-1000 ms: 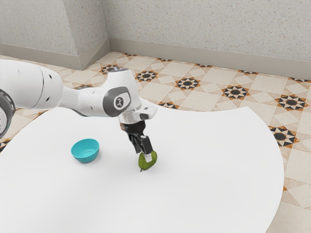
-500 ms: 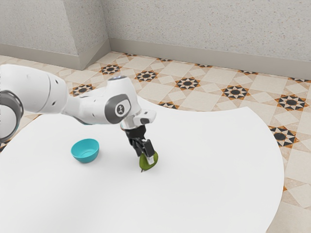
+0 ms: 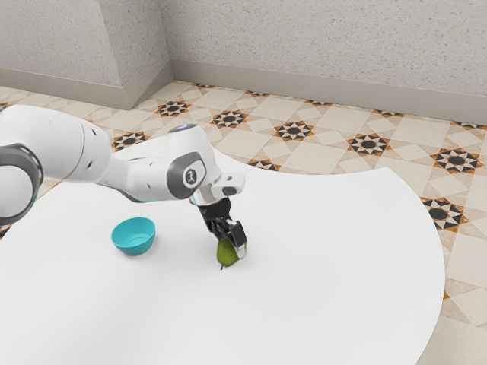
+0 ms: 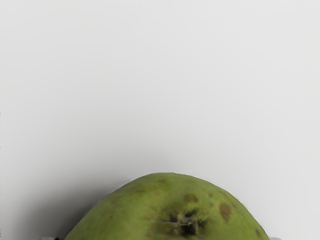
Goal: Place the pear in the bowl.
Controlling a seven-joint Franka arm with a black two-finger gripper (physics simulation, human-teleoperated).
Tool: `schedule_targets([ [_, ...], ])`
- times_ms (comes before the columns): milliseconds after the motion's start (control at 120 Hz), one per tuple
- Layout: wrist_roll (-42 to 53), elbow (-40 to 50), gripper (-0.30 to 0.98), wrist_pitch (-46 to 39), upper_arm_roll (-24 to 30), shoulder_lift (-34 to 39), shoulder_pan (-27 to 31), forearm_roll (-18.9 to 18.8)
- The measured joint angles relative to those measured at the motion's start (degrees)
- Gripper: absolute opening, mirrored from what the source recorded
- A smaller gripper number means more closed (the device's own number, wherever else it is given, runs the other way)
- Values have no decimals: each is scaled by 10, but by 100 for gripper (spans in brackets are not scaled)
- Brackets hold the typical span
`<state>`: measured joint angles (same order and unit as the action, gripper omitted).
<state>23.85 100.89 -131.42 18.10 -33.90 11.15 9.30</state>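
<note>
In the exterior view, my gripper (image 3: 234,246) is down at the green pear (image 3: 227,254), overlapping its upper part and the side toward the exterior view's right. Whether it grips the pear cannot be made out. The pear lies on the white table with its stem toward the viewer. A turquoise bowl (image 3: 134,237) stands upright to the exterior view's left of the pear, and its visible inside holds nothing. In the wrist view, the pear (image 4: 165,210) is large, close under my hand, with its brown-spotted blossom end showing.
The white table (image 3: 327,281) has a curved edge toward the exterior view's right. Beyond it are a patterned tile floor (image 3: 304,152) and a speckled wall (image 3: 319,46). My arm reaches over the table behind the bowl.
My hand has come down a little and slightly toward the exterior view's right at the pear. The pear has shifted or tilted slightly; the bowl has stayed put.
</note>
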Motion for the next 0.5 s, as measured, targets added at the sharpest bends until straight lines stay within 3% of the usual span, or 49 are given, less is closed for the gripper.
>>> schedule_targets([
  [500,-15,0,35,2,-3,5,1,-10],
])
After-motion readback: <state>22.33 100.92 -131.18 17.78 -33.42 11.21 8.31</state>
